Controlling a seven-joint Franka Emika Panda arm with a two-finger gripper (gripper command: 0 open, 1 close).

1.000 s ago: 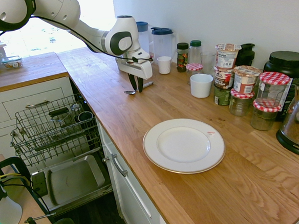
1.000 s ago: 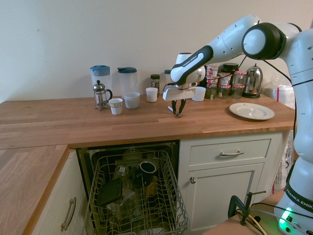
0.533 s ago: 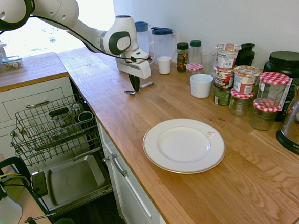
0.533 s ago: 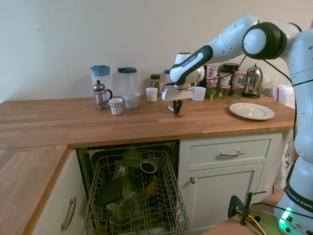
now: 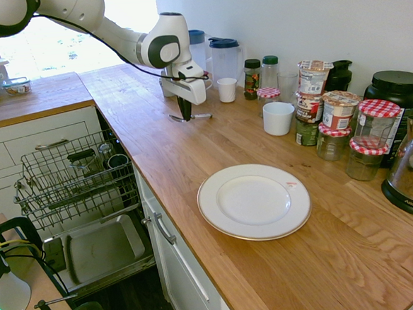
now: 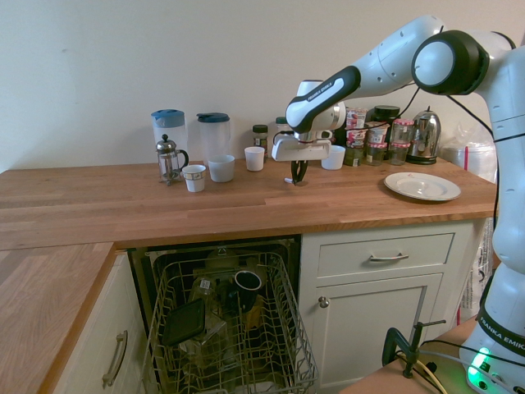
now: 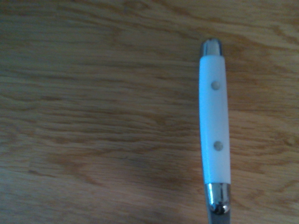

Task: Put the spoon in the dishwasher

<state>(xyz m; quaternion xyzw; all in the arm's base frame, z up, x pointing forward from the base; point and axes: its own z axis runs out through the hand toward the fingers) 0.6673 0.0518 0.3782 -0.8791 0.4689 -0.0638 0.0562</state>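
The dishwasher (image 5: 75,200) is seen open at the counter's (image 5: 193,163) left edge, its rack partly loaded with cups. The spoon (image 5: 192,116) is held level in the closed hand (image 5: 185,116), raised just clear of the counter; carrying and placing are judged outstanding. Behind stand jugs (image 5: 224,58), a small white cup (image 5: 227,90) and jars (image 5: 338,117); the plate (image 5: 254,201) lies well apart, rightward. No obstruction to the rack is noted.
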